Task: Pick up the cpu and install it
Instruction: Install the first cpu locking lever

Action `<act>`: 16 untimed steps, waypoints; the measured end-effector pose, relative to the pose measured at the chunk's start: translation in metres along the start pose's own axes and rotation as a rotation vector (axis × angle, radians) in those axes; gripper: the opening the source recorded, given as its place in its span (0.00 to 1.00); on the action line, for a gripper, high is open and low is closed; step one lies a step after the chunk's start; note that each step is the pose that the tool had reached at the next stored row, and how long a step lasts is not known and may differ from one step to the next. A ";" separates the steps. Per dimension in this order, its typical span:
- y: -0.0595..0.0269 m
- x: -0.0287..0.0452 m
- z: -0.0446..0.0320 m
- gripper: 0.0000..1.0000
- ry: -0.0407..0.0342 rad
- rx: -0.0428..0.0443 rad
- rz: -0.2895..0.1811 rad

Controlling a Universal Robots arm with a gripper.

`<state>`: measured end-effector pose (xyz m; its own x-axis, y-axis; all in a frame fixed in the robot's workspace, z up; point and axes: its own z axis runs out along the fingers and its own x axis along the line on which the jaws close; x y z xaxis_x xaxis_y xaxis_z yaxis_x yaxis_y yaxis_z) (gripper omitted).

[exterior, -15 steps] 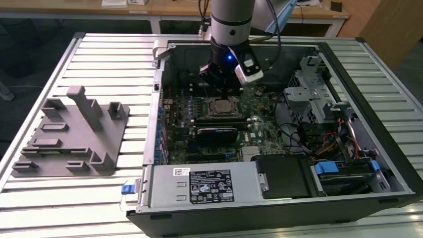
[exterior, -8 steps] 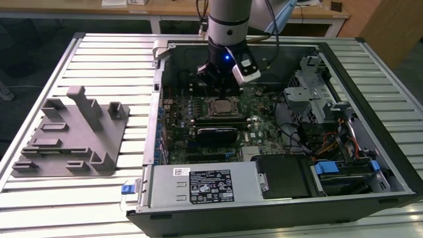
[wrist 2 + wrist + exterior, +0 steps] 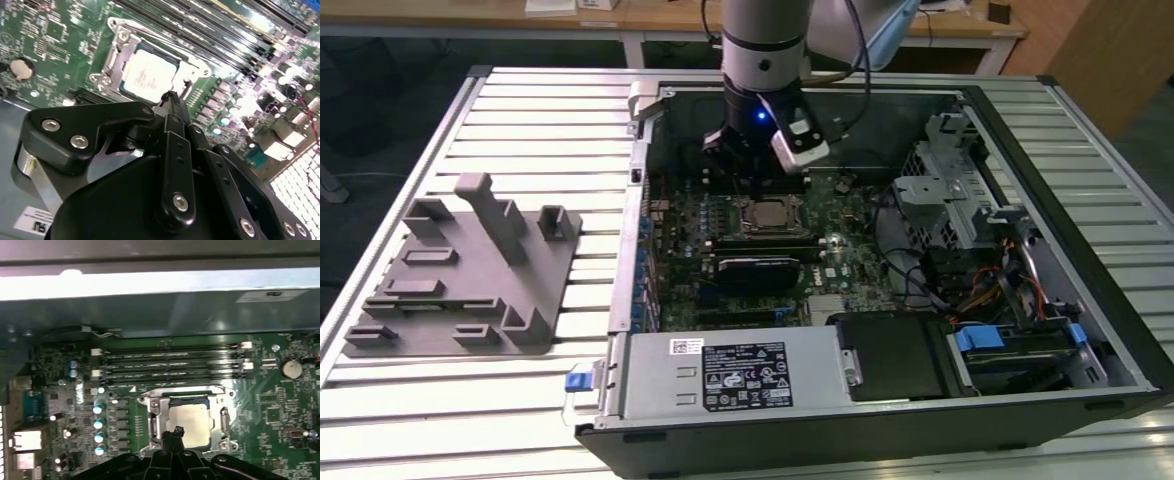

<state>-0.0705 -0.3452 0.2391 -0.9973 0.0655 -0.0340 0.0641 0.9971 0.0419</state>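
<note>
Now the cpu (image 3: pixel 192 419) lies socketed beneath the jaws.

No print can be read: the black and white labels (image 3: pixel 747 375) on the power supply (image 3: pixel 654 392), a pale sticker (image 3: pixel 272 294) on the case wall (image 3: pixel 150 310) and faint marks on the cpu (image 3: pixel 147 75) are too small

cpu (image 3: pixel 189 418) in socket (image 3: pixel 154 410) on motherboard (image 3: pixel 272 412), hand (image 3: pixel 172 432) just above
</note>
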 end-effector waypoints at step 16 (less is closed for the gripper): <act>-0.0019 0.0297 -0.0011 0.11 -0.0030 -0.0050 0.000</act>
<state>-0.1003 -0.3452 0.2391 -0.9972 0.0658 -0.0369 0.0640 0.9968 0.0469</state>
